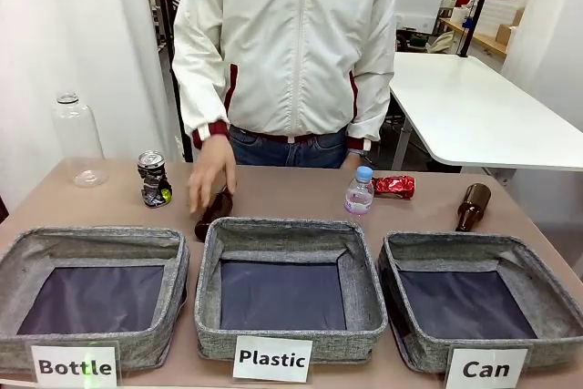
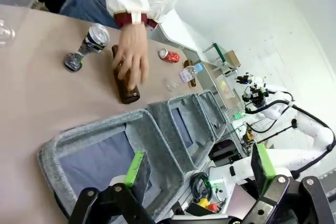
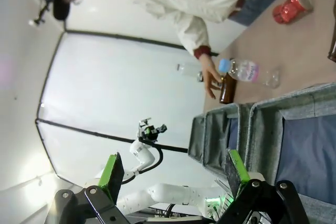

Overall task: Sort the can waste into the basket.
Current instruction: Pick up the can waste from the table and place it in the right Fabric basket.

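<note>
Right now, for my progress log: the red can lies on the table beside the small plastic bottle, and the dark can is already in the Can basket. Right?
No. The dark can stands on the table behind the Bottle basket, not in the Can basket, as the front view shows. The red can does lie beside the small plastic bottle.

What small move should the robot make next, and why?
Probably bring the right pincer, open and empty, toward the shiny red crushed metal can: it lies on the table just behind the grey fabric basket marked "Can", well away from the person's hand on the brown glass bottle.
</note>
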`<move>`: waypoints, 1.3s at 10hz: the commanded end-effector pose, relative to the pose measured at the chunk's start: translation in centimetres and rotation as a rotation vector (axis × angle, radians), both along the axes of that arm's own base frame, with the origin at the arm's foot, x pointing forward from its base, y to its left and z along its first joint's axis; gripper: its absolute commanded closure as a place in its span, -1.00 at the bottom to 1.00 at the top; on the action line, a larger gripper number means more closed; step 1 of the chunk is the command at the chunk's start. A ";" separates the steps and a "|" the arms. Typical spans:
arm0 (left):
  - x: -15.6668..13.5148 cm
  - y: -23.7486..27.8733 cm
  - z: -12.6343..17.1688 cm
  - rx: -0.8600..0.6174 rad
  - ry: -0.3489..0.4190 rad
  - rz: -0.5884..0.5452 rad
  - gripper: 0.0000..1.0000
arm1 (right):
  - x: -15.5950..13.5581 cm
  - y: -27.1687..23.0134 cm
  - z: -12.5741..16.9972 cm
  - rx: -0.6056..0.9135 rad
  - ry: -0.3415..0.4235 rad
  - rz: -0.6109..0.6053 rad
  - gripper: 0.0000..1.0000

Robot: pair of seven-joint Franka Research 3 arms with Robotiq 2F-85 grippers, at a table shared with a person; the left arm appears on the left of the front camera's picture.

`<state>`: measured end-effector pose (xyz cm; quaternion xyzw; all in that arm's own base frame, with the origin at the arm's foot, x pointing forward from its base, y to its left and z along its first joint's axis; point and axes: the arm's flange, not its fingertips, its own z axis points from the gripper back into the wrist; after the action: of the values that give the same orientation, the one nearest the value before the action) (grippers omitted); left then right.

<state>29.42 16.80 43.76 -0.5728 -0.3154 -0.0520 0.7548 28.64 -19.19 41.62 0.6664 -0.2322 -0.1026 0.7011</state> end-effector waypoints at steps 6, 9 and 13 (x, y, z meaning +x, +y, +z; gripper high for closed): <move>9.3 -8.4 5.0 0.617 -0.415 -0.200 -1.00 | 0.1 -0.2 0.1 -0.003 -0.026 0.004 -1.00; 14.3 -11.8 3.9 0.745 -0.505 -0.091 -1.00 | 0.1 -0.2 0.1 -0.003 -0.026 0.004 -1.00; 15.5 -13.3 3.3 0.790 -0.496 -0.095 -1.00 | 0.1 -0.2 0.1 -0.003 -0.026 0.004 -1.00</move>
<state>46.15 2.01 46.14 -0.2444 -0.4007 -0.3532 0.8093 28.68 -19.15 41.59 0.6659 -0.2308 -0.1020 0.7020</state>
